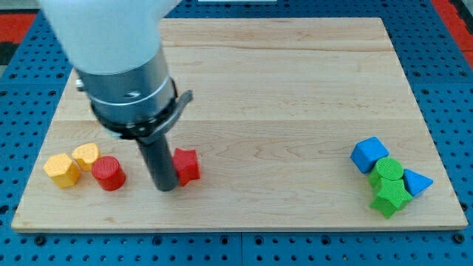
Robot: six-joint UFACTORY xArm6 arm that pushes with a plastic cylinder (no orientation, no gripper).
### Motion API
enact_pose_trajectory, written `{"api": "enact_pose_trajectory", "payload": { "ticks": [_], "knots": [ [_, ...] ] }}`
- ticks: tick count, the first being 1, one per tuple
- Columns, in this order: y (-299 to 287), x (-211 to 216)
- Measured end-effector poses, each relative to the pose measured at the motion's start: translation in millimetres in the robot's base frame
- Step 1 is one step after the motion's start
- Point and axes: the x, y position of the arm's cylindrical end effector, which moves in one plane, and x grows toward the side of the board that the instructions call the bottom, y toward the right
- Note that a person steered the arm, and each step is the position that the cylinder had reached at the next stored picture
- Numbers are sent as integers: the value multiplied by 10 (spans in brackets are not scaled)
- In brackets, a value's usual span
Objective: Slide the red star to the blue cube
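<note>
Pale wooden board (295, 89) over blue pegboard (451, 44). No pincer on this arm, so nothing spread or pinching: just a dark rod, my tip (167, 188) down on the wood near the bottom edge. Red star (186, 165) touching the rod at its 3 o'clock. Red cylinder (109, 174) close by at 9 o'clock, apart from the rod. Two yellow blocks (62, 170) (86, 155) further out the same way, touching each other. Far off at 3 o'clock, by the right edge, blue cube (369, 154), well apart from the star. Clustered at the cube's 5 o'clock: green cylinder (389, 172), green star (391, 198), blue triangular block (416, 182).
</note>
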Motion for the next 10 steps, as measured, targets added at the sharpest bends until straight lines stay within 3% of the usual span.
{"api": "enact_pose_trajectory", "payload": {
  "ticks": [1,4,10],
  "knots": [
    [225,-71],
    [-63,-348],
    [2074,-371]
  ]
}}
